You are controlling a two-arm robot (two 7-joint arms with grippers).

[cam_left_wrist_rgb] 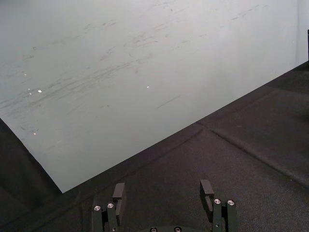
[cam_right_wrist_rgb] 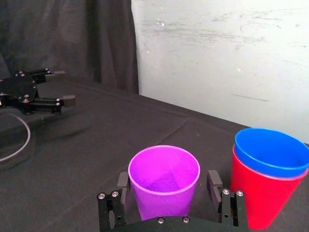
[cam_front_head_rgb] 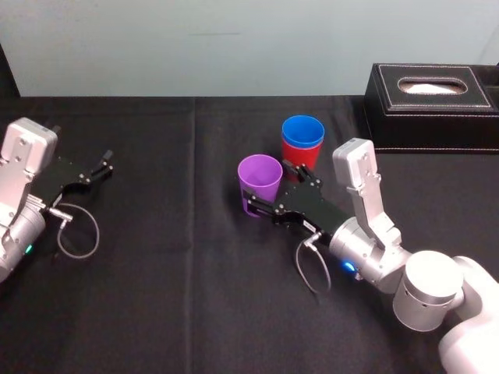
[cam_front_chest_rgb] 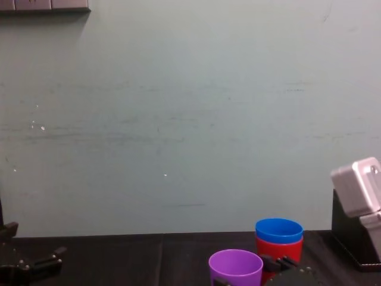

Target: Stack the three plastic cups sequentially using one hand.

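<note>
Cup in purple [cam_right_wrist_rgb: 164, 178] stands inside the spread right claw [cam_right_wrist_rgb: 168, 182].

The purple cup [cam_right_wrist_rgb: 164, 188], between the fingers of the right gripper [cam_right_wrist_rgb: 167, 180], has its base hidden behind the gripper body. Just beside that gripper, the blue cup [cam_right_wrist_rgb: 270, 152] hides the inside of the red cup [cam_right_wrist_rgb: 256, 198]. The chest view's bottom edge cuts off the purple cup's lower part, and apparently the red cup's too.
</note>
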